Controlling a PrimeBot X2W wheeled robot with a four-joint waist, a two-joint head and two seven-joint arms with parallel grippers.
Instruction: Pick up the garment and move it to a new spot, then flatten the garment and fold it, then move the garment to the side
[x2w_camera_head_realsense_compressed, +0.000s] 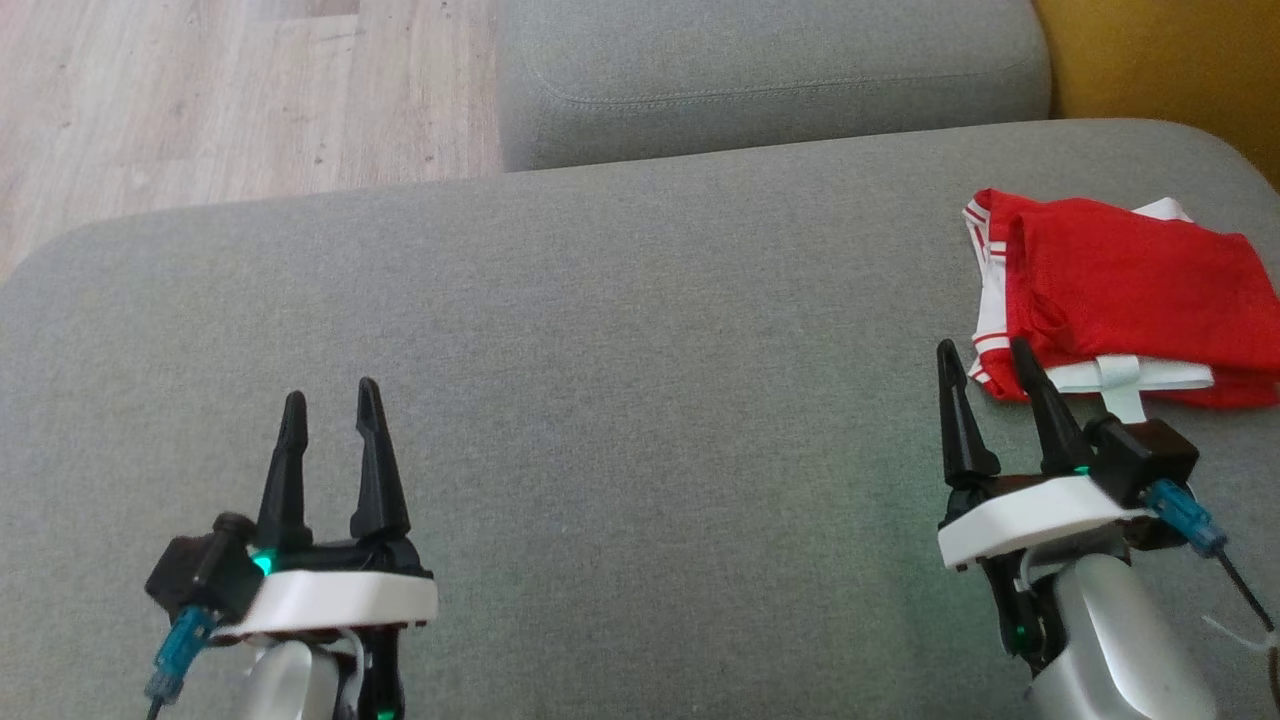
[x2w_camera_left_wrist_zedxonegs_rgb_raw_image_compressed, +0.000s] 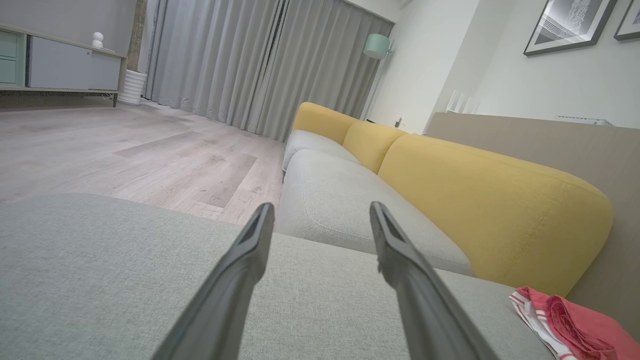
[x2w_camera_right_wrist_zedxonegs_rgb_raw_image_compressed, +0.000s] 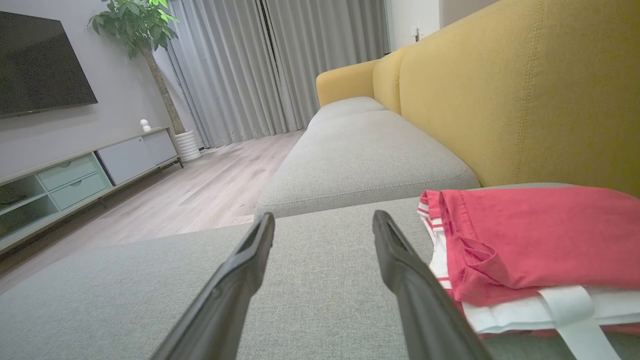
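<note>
folded red-and-white fabric garment (x2w_camera_head_realsense_compressed: 1130, 290) on grey fabric sofa seat (x2w_camera_head_realsense_compressed: 620, 330) at far right, L gripper (x2w_camera_head_realsense_compressed: 330, 398) fingers apart, empty, R gripper (x2w_camera_head_realsense_compressed: 983, 347) fingers apart, just beside garment

The garment (x2w_camera_head_realsense_compressed: 1120, 290) lies at the right of the seat cushion (x2w_camera_head_realsense_compressed: 600, 330), beside the right hand (x2w_camera_head_realsense_compressed: 982, 346).

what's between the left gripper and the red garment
In the head view, bare grey seat cushion stretches from the left gripper towards the right; the open right gripper then stands close beside the red garment.
</note>
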